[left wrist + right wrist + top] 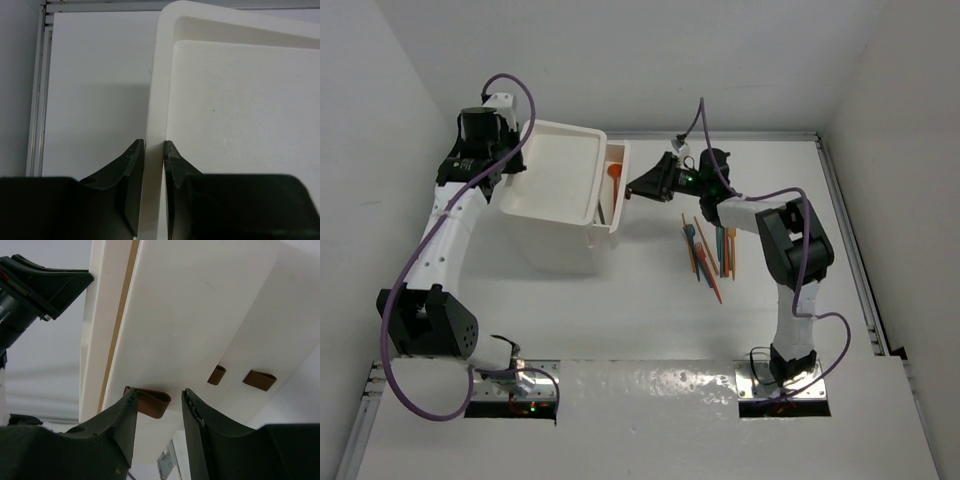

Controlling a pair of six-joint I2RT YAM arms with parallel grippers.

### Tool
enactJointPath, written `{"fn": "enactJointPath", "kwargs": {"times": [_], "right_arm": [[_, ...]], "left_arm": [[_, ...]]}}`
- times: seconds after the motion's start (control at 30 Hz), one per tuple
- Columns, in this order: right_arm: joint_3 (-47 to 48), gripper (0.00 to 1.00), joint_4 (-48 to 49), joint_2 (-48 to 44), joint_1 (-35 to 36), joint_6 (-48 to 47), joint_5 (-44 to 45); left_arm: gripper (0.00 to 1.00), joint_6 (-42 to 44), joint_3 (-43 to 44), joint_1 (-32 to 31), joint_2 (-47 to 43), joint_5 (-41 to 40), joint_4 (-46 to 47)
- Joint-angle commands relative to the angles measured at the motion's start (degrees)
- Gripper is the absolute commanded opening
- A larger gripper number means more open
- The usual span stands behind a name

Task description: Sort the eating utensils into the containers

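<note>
The white drawer unit (pixel 552 180) stands at the back left. Its top drawer (pixel 616 190) is pulled out to the right, with an orange spoon (pixel 614 172) inside. My left gripper (pixel 507 168) is shut on the left rim of the unit's tray-like top (pixel 156 100); its fingertips (pixel 137 150) pinch that rim. My right gripper (pixel 638 187) is at the open drawer's front. In the right wrist view it (pixel 159 395) is open, with the drawer's brown knob (pixel 152 402) between its fingers. Several orange, teal and blue utensils (pixel 708 248) lie on the table to the right.
Two more brown knobs (pixel 216 375) (pixel 259 380) of lower drawers show in the right wrist view. White walls enclose the table at the back and sides. A metal rail (pixel 850 250) runs along the right edge.
</note>
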Motion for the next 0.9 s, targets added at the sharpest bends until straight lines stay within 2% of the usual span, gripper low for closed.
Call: {"fn": "enactJointPath", "kwargs": {"times": [0.0,0.27,0.5,0.87], "right_arm": [[4.0,0.4,6.4,1.7,3.3,3.1,0.0],[7.5,0.39,4.1,4.1,6.1,2.2,2.7],[12.4,0.38,-3.6,5.8,9.3,-1.7,5.7],[13.1,0.41,-10.7,3.9,8.9,-6.1,6.7]], "left_arm": [[0.0,-2.5,-3.3,-0.9,1.3,7.5,-1.6],[0.0,-4.1,-5.6,-0.9,0.1,8.0,-1.4],[0.0,-5.6,-7.4,-0.9,-1.0,7.9,-1.3],[0.0,-10.2,-9.3,-0.8,-3.3,-0.1,-2.7]]}}
